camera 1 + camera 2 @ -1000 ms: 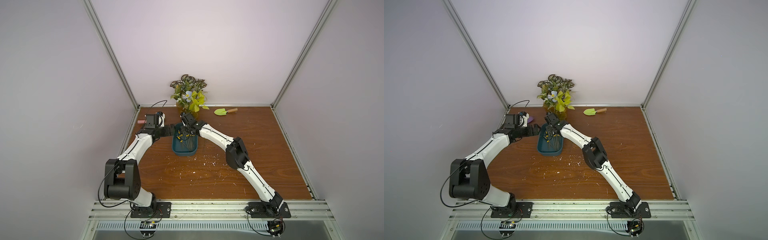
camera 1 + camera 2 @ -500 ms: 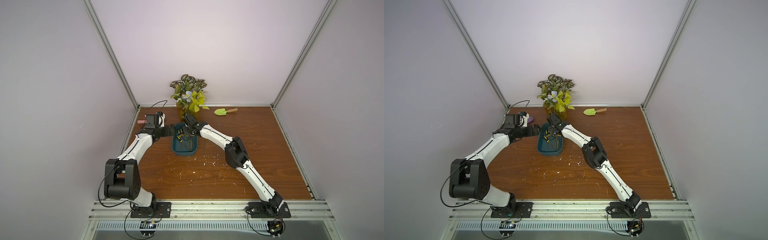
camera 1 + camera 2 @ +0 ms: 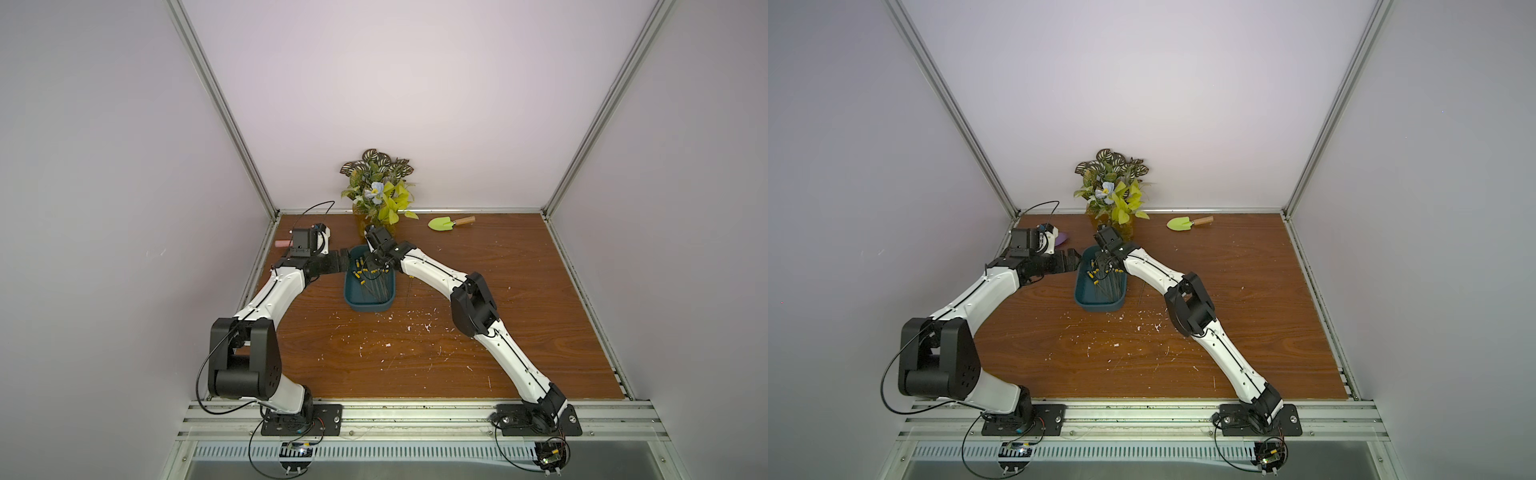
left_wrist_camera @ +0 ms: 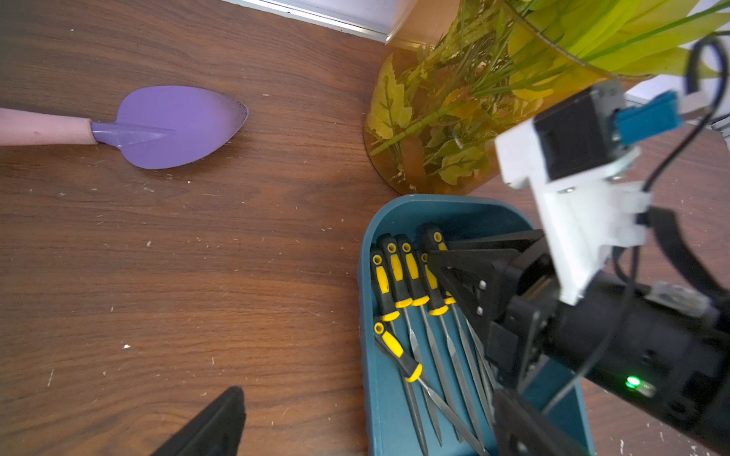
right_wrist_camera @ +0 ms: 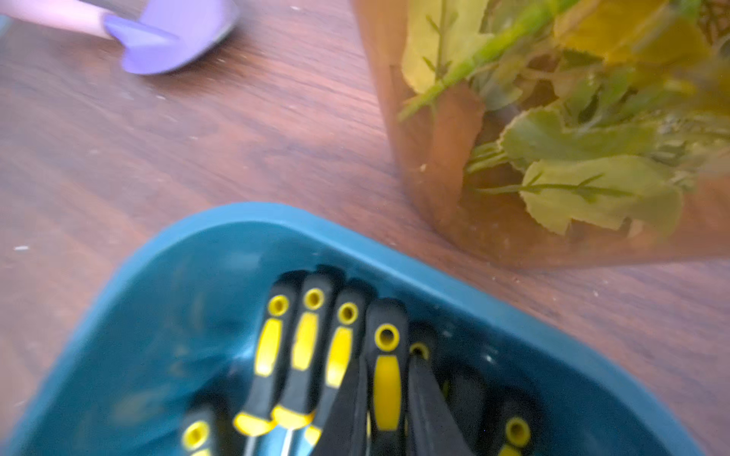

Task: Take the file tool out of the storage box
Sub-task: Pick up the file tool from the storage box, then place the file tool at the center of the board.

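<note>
1. Right hand [image 3: 372, 262] has narrowed its jaws over the last sec. Both arms barely shift otherwise, and the left hand [image 3: 340, 263] stays spread wide.
2. Storage box [image 3: 368, 307] sits on the counter [image 3: 498, 311], mid-back. The files lie in it w/ long axes 12–6 in both top views, handles packed at the 12 end, blades twd 6.
3. Right hand reaches in from 3 o'clock over that 12 end. In the right wrist view its fingers [image 5: 428, 410] press both sides of one file tool [image 5: 387, 375] handle. That reads as gripped, tho the view is blurred.
4. Left hand is at the box's 9 o'clock, straddling the wall: one finger outside, one over the inside, holding nothing. Right hand is the nearer and already on the job.
5. Room: the vase [image 5: 434, 130] stands just beside the 12 end, maybe touching the rim, so no pull that way. Neighbour handles crowd the gripped one. Best bet is prob. straight up, then twd 3–4 o'clock over the counter, where a file already lies.
6. Purple trowel [image 4: 177, 126] is at 10 o'clock and green trowel [image 3: 442, 224] at 1–2, both well apart.
7. Risk: a neighbour file may drag along.
</note>
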`<state>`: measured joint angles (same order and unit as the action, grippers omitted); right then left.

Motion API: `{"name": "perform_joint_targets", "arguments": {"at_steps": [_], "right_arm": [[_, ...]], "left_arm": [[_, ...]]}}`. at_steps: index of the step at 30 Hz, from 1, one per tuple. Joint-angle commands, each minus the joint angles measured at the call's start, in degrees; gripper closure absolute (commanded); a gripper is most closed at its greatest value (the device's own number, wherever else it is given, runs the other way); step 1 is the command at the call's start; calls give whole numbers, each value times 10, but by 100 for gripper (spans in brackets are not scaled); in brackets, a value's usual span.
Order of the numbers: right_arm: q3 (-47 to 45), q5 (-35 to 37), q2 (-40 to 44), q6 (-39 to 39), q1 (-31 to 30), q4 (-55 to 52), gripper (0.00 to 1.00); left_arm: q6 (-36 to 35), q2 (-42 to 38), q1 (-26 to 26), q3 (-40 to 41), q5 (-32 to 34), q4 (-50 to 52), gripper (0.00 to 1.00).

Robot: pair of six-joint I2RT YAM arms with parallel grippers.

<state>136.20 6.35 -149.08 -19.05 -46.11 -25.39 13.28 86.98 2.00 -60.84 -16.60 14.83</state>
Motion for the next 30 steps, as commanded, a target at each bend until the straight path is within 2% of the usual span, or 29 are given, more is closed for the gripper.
{"name": "perform_joint_targets", "arguments": {"at_steps": [1, 5, 11, 14, 17, 22, 30], "right_arm": [[-38, -45, 127, -29, -6, 76, 94], [-194, -33, 242, -50, -4, 160, 94], [-512, 65, 415, -112, 28, 286, 100], [-633, 97, 474, -142, 60, 315, 100], [-680, 109, 488, -139, 91, 314, 100], [-694, 104, 461, -121, 114, 313, 100], [-624, 66, 364, -115, 105, 289, 100]], "left_arm": [[-9, -3, 3, -13, 9, 13, 1], [-10, -6, 3, -13, 12, 14, 1], [-8, -6, 3, -13, 10, 13, 1], [-8, -3, 3, -14, 7, 14, 1], [-9, -1, 3, -14, 8, 15, 1], [-8, 3, 4, -12, 10, 13, 1], [-8, 9, 4, -13, 7, 15, 0]]}}
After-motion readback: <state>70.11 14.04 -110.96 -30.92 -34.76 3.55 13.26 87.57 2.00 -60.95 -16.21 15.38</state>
